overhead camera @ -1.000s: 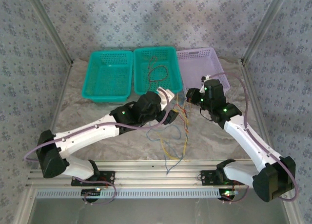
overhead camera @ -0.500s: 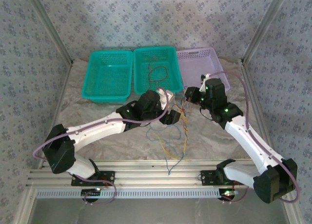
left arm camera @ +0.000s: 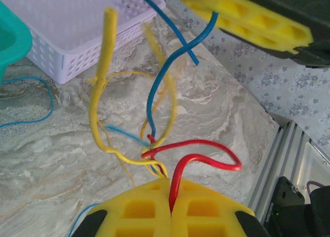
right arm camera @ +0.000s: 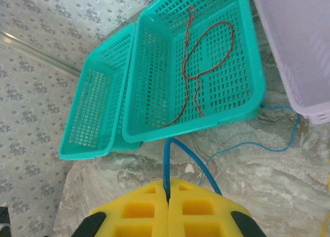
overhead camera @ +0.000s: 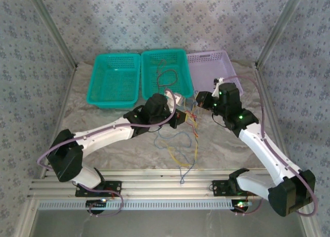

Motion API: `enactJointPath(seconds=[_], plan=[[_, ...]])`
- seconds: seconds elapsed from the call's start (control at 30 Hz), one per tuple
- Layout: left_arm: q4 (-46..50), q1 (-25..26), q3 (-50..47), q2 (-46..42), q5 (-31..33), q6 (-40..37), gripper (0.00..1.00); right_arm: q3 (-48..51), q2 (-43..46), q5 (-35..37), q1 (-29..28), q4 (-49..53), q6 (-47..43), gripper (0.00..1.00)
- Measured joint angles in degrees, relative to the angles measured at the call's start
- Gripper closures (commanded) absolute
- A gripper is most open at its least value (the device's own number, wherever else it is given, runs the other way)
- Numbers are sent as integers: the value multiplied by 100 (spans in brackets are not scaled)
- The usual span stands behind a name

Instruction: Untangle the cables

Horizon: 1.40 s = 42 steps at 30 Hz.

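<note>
- The left teal basket [overhead camera: 114, 80] stands at the far left of the bench [overhead camera: 98, 121]. In the right wrist view, its near corner is in sight.
- The middle teal basket [overhead camera: 166, 72] touches it side by side and holds a lone red cable [right arm camera: 198, 67], lying in a loose loop on the mesh floor. From above, this strand is thin and hard to follow.
- The left tool [overhead camera: 180, 117] hangs just in front of that basket. Its wrist view shows the yellow pads [left arm camera: 139, 208] pressed together on a red cable [left arm camera: 178, 178], which enters the seam and is hidden from there on.
- The cables [overhead camera: 180, 141] lie mostly on the bench between the two arms, with one end trailing to the near edge.
- From above, the knot lifted between the tools is too fine to sort out.
- Close up, a yellow cable [left arm camera: 100, 92] loops round a blue cable [left arm camera: 170, 67] where the red one crosses. Which strand passes over which cannot be told.
- The right tool [overhead camera: 196, 101] sits just right of the knot. Its pads [right arm camera: 196, 206] are closed on the blue cable, and the pinched stretch is hidden.
- The lilac basket [overhead camera: 214, 67] stands at the far right, touching the middle basket. The right arm covers its near side.
</note>
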<state>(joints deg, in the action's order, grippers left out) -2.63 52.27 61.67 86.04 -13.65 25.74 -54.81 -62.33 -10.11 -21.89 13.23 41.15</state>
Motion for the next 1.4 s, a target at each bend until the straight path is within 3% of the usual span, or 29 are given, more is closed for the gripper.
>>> enactJointPath(seconds=[0.2, 0.53, 1.0, 1.4], plan=[[479, -216, -212, -549, -33, -70, 100, 0, 140, 33, 647, 103, 42, 100], [2288, -1023, -57, -2599, 146, -586, 100, 245, 422, 55, 1803, 179, 240, 100], [4638, -1257, 638, -4140, 986, -1108, 100, 304, 597, 92, 2339, 629, 297, 100], [5716, -1294, 1257, -4675, 2153, -1401, 100, 597, 979, 562, 2459, 892, 291, 100]])
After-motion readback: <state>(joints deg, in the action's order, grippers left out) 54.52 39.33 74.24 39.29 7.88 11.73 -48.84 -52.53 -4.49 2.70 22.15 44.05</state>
